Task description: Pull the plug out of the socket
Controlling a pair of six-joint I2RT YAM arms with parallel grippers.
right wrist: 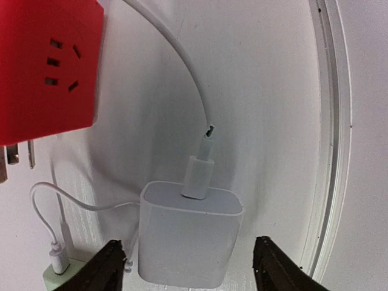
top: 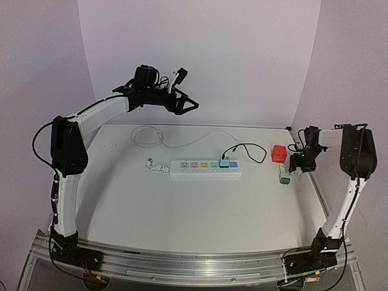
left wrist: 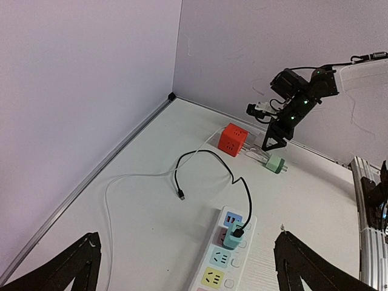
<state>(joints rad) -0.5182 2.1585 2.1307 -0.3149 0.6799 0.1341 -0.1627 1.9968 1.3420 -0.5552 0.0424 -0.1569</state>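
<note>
The long white socket strip (top: 205, 168) lies mid-table, with coloured outlet labels. A teal plug (top: 225, 162) with a black cable (top: 251, 150) sits in its second outlet from the right, and it also shows in the left wrist view (left wrist: 233, 235). My left gripper (top: 189, 107) is open, held high above the table's back, well apart from the strip (left wrist: 219, 267). My right gripper (top: 296, 171) is open at the right edge, its fingers (right wrist: 112, 257) either side of a loose white charger (right wrist: 188, 239) without touching it.
A red cube adapter (top: 279, 154) and a pale green plug (top: 283, 178) lie by the right gripper. A thin white cable (top: 148, 136) loops at the back left. The table's raised right rim (right wrist: 330, 151) is close to the right gripper.
</note>
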